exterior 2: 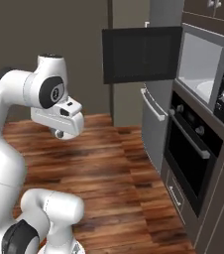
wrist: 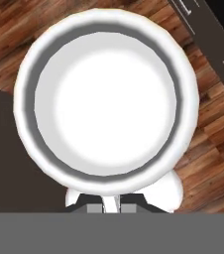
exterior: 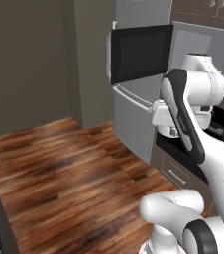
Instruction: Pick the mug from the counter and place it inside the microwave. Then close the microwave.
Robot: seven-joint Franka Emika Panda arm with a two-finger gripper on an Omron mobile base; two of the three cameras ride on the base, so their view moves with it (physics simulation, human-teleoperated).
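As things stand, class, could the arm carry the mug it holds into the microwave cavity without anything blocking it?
Probably yes. The microwave has its door swung wide open, leaving the grey cavity exposed, and nothing stands between it and the mug. The arm is still some way back over the wooden floor, so it must extend toward it.

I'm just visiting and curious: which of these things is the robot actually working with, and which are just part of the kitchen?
In the job:
- mug, held in the shut fingers
- microwave, door open

Just there:
- oven
- wooden floor

Smooth glossy white mug (wrist: 106, 99)
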